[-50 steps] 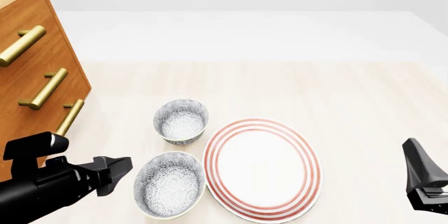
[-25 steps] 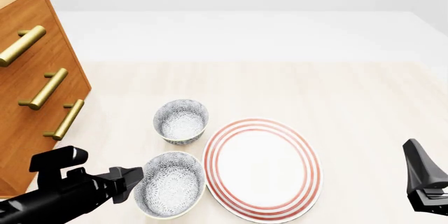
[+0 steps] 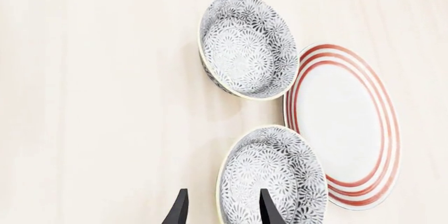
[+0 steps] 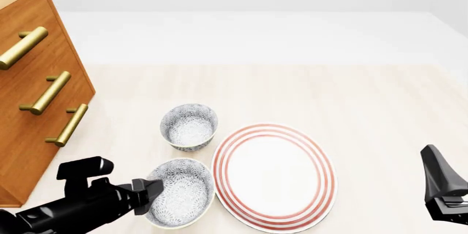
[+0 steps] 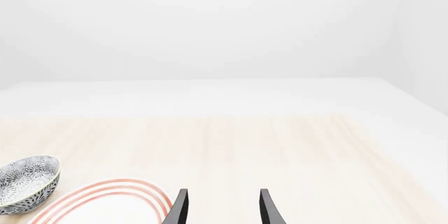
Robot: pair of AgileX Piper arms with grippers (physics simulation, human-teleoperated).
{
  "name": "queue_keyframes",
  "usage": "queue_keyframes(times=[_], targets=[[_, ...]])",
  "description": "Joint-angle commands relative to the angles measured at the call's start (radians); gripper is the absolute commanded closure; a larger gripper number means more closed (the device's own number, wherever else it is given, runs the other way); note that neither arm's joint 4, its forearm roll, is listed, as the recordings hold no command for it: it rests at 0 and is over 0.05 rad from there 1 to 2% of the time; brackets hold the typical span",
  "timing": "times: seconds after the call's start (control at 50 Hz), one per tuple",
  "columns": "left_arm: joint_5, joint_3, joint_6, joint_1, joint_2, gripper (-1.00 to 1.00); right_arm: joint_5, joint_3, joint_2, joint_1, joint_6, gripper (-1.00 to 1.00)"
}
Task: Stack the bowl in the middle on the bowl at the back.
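Left gripper (image 4: 151, 190) advanced rightward since earlier frames, now at near bowl's (image 4: 177, 192) left rim, fingers spread astride it. Near bowl by table's (image 4: 365, 102) front edge, back bowl (image 4: 189, 126) behind, plate (image 4: 274, 176) touching right. Right gripper (image 5: 220, 208) unmoved, spread, body cut off.

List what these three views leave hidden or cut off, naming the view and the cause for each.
- Nearer bowl: front view, left gripper covers its left rim; left wrist view, bottom edge crops it.
- Right gripper: front view, frame edge crops it.
- Drawer cabinet: front view, left edge crops it.
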Motion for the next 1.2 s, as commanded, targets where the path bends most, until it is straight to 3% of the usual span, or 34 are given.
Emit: queue_keyframes(times=[0.02,0.26,0.28,0.68,1.04,1.2], targets=[[-0.071,-0.005,0.009,-0.032,0.092,-1.00,-0.007,0.000,0.008,0.000,0.000,-1.00],[-0.078,-0.012,0.019,-0.056,0.111,-1.00,-0.008,0.000,0.010,0.000,0.000,-1.00],[-0.072,-0.013,0.023,-0.049,0.107,1.00,-0.008,0.000,0.010,0.000,0.000,-1.00],[0.070,-0.030,0.039,-0.047,-0.044,1.00,-0.006,0.000,0.007,0.001,-0.002,-1.00],[0.551,-0.200,0.101,-0.033,-0.410,1.00,0.007,0.000,-0.006,0.004,-0.010,-1.00],[0.776,-0.344,0.118,-0.100,-0.511,1.00,0.011,0.000,-0.012,0.006,-0.014,-1.00]])
